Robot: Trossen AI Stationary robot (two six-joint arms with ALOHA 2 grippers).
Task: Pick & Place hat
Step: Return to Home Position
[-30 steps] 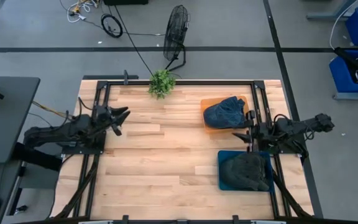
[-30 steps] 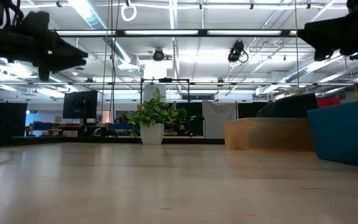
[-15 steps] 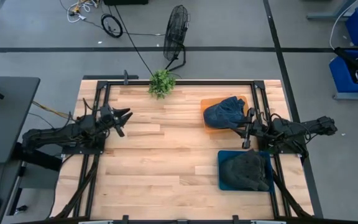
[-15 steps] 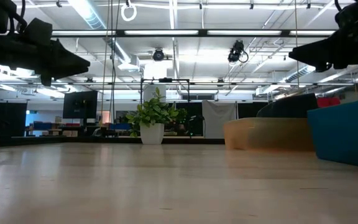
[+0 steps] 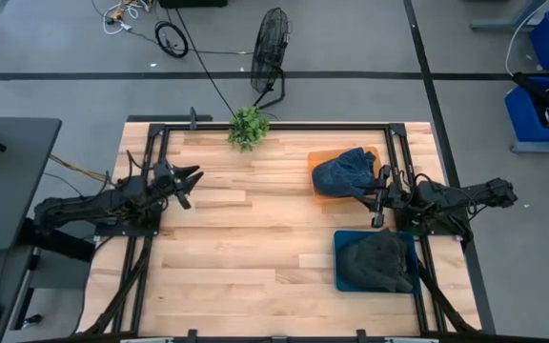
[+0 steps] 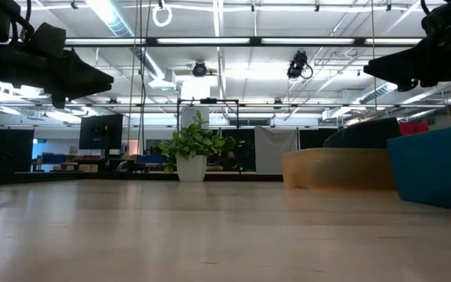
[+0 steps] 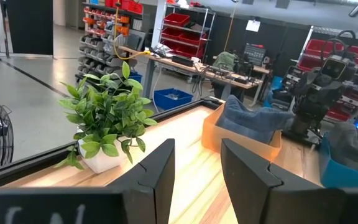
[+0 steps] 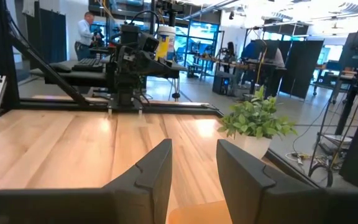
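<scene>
On the near right of the table (image 5: pixel 255 238) the blue bin (image 5: pixel 337 259) sits hard by the right edge, filled with a heap of black caps (image 5: pixel 379 262); from the bin leftward the near and middle boards run open right across to the left edge, which gives wide room there. Farther back, the right gripper (image 5: pixel 379 195) hangs above the right edge between the two bins, pointing left, its fingers a modest gap apart with nothing between them; the left gripper (image 5: pixel 192 181) hangs over the left edge, well apart from it, pointing right, fingers likewise parted and empty. Just beyond the right gripper the orange bin (image 5: pixel 316 196) holds a dark blue cap (image 5: pixel 343 171) that rises over its rim. A black frame (image 5: pixel 294 122) borders the table; at its far side, about midway, stands a small potted plant (image 5: pixel 248 126); behind it, off the table, is a floor fan (image 5: pixel 272 43).
</scene>
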